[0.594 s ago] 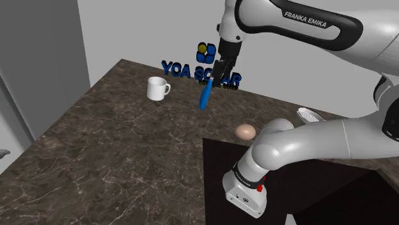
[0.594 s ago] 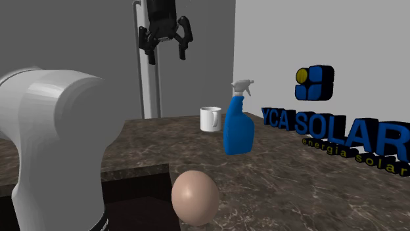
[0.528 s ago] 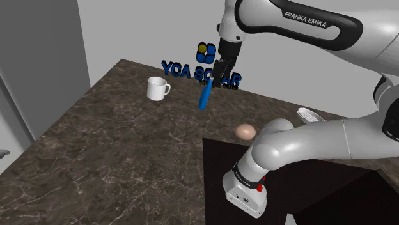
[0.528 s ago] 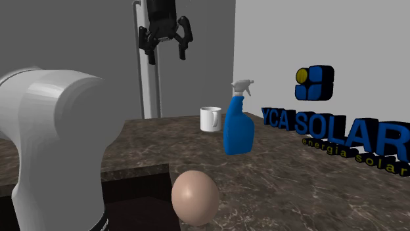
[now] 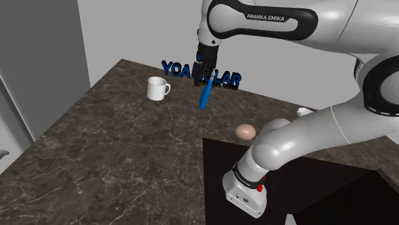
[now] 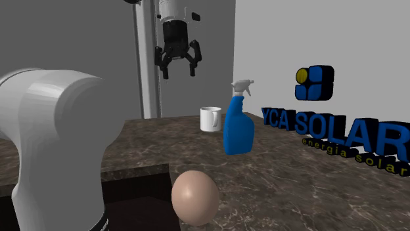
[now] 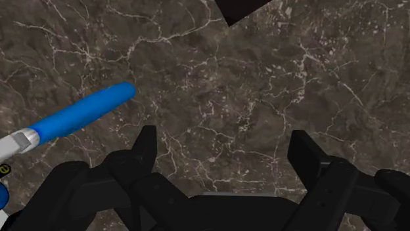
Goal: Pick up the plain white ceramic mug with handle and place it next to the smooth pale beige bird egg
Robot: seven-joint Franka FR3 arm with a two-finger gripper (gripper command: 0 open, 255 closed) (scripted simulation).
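Note:
A white mug (image 5: pixel 156 88) (image 6: pixel 210 119) with a handle stands upright near the far end of the dark marble counter (image 5: pixel 109 147). The pale beige egg (image 5: pixel 245 131) (image 6: pixel 195 197) lies close to the stand's corner. My gripper (image 5: pixel 203 78) (image 6: pixel 177 68) (image 7: pixel 223 146) hangs open and empty high above the counter. It is over bare counter beside the blue spray bottle (image 5: pixel 204 96) (image 6: pixel 238 128) (image 7: pixel 82 118), between mug and egg. In the wrist view the fingers (image 7: pixel 146 141) stand wide apart over bare marble, with the bottle off to one side.
Blue "YCA SOLAR" lettering (image 5: pixel 220 78) (image 6: pixel 341 131) stands at the counter's back by the wall. The dark stand box (image 5: pixel 281 185) sits at the shoulder view's lower right. A small white object (image 5: pixel 308 114) lies behind my arm.
My gripper has shifted toward the shoulder view's left and come lower, nearer the mug's side of the bottle. It stays open. Mug, egg and bottle have not moved.

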